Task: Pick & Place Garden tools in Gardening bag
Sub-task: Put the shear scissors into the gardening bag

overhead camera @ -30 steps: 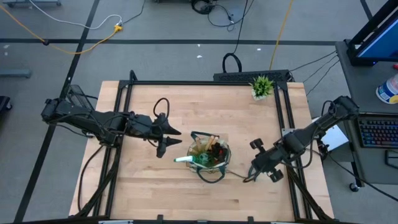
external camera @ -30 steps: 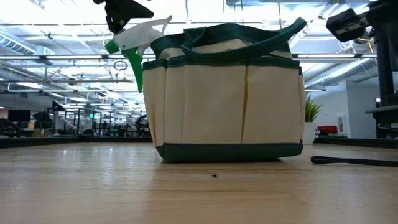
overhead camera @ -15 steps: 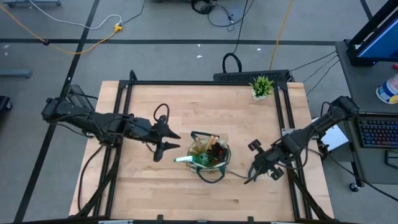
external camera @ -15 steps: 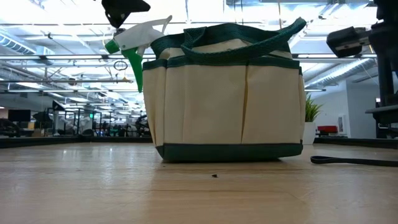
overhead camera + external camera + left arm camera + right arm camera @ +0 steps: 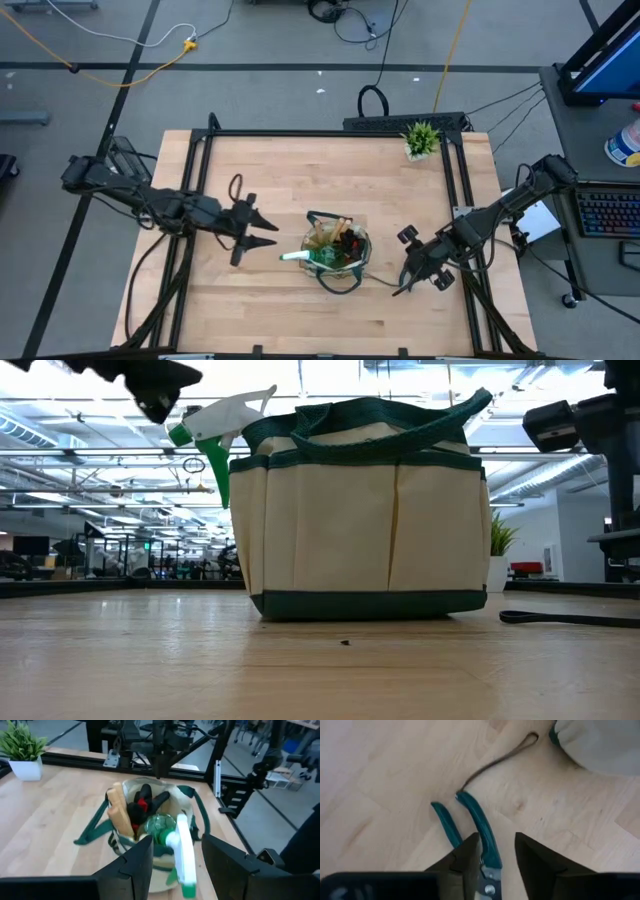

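Left gripper [image 5: 262, 228] has backed off toward the frame's left with its fingers spread and empty, so the green spray bottle [image 5: 215, 422] looks dropped off, nozzle poking out of the gardening bag [image 5: 337, 251] at frame center. Right gripper [image 5: 413, 272] hangs lower right, jaws apart, right over the teal pruning shears [image 5: 472, 829] on the table, so that's likely next. Their thin cord trails toward the bag; potted plant [image 5: 421, 138] sits well clear.

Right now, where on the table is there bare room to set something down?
Bare wood lies between the potted plant and the gardening bag, and along the near edge below the bag. It is crowded right of the bag, where the right gripper hovers over the pruning shears; the left gripper hangs to its left.
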Controlling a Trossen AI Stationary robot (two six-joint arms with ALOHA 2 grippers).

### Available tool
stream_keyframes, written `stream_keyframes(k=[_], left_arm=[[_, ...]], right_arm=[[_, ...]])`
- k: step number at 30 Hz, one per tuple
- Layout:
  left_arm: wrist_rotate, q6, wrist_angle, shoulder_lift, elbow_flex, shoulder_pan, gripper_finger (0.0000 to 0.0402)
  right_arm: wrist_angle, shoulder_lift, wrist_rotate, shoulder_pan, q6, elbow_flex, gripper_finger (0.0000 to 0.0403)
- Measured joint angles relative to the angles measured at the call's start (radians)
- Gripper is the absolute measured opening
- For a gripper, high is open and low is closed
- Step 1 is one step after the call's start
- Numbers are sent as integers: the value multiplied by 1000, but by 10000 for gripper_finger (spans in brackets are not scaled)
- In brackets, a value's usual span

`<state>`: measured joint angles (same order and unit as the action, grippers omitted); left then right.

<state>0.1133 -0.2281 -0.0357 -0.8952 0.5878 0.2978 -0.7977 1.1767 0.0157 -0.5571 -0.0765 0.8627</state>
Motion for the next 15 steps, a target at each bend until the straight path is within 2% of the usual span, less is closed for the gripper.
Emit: stream_keyframes(k=[4, 8, 15], left_arm=[[1, -6, 3, 79, -64, 21, 175], [31, -2, 4, 142, -116, 39, 175], [55, -16, 1, 221, -180, 58, 175]], right_arm=[[60, -1, -46, 0, 1, -16, 149], [125, 0, -46, 0, 5, -78, 167], [236, 0, -44, 18, 8, -162, 168]])
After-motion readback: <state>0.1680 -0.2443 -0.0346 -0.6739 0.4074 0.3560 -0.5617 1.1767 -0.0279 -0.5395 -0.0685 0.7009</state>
